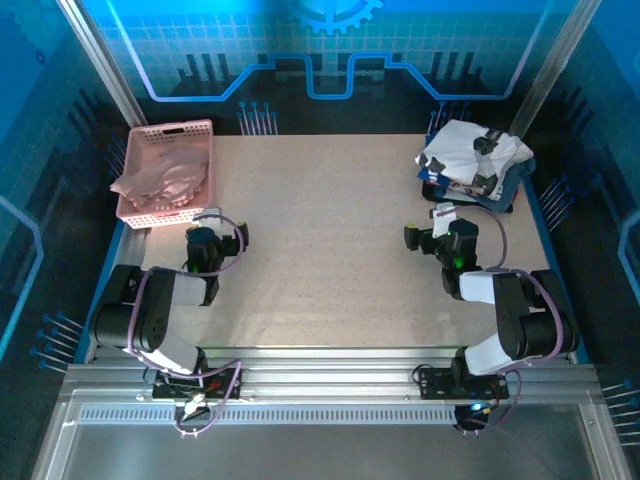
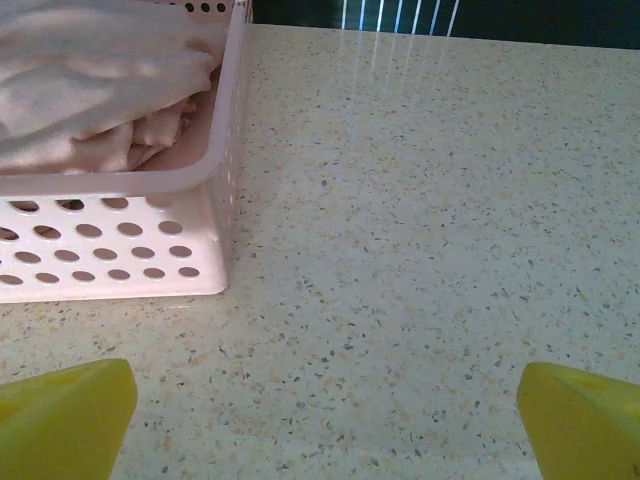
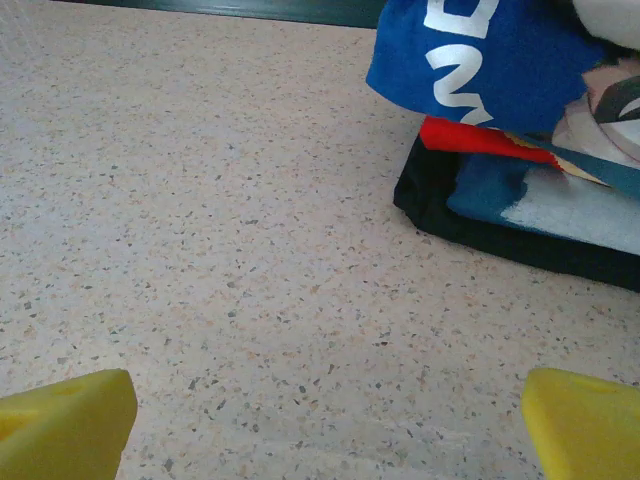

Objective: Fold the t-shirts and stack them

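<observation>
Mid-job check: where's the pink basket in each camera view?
Top external: pink basket at the far-left corner of the speckled tabletop, pale shirt inside.
Left wrist: upper left, its perforated wall facing the camera.
Right wrist: camera faces the folded stack instead.
Shared landmark: that speckled tabletop.

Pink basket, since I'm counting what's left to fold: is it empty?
No, a crumpled pale pink shirt lies inside the basket.
</observation>
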Robot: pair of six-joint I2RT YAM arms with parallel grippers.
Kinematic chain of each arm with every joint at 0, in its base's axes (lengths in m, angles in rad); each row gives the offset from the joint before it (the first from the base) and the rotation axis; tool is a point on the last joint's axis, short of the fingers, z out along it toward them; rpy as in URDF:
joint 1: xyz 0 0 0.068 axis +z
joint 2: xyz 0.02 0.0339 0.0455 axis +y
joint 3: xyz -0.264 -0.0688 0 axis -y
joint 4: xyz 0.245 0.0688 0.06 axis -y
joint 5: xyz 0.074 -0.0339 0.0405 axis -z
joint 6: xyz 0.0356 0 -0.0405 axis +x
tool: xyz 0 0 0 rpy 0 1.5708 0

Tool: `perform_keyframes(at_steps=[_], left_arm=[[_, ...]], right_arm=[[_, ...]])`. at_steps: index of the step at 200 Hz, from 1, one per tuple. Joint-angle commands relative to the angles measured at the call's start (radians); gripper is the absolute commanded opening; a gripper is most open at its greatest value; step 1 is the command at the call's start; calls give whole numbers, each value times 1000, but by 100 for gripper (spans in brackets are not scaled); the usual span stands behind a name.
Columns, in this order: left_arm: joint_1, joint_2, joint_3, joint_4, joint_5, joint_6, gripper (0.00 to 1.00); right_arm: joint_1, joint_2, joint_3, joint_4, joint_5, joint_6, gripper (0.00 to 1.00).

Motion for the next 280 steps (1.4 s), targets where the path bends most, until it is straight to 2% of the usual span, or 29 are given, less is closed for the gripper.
perform_keyframes(at_steps=[1, 146, 154, 162, 174, 184, 195, 229, 243, 255, 280], left_arm=[[-3, 2, 18, 30, -14, 11, 99], [4, 0, 21, 24, 4, 9, 99], [-1, -21, 25, 8, 27, 28, 99], [-22, -82, 48, -72, 39, 61, 99], [-64, -203, 127, -332, 19, 75, 99], [-78, -294, 202, -547, 60, 16, 99], [-101, -371, 261, -705, 104, -60, 99], [-228, -504, 445, -1104, 89, -287, 99], [-227, -494, 575, -1285, 68, -370, 99], [-210, -445, 714, -1432, 42, -384, 99], [-57, -286, 1022, -1681, 76, -404, 99]], right_arm=[[-4, 10, 22, -3, -9, -13, 100], [-15, 5, 21, 0, -32, -9, 100], [-12, -27, 55, -76, -32, -12, 100], [-12, -92, 125, -260, -30, 0, 100], [-8, -178, 190, -461, -38, 32, 100], [9, -265, 195, -559, -63, 24, 100], [51, -362, 197, -656, -47, -4, 100], [127, -582, 287, -953, -33, 66, 100], [148, -619, 349, -1064, -50, 98, 100], [168, -619, 413, -1145, -58, 134, 100], [212, -547, 542, -1235, -89, 158, 100]])
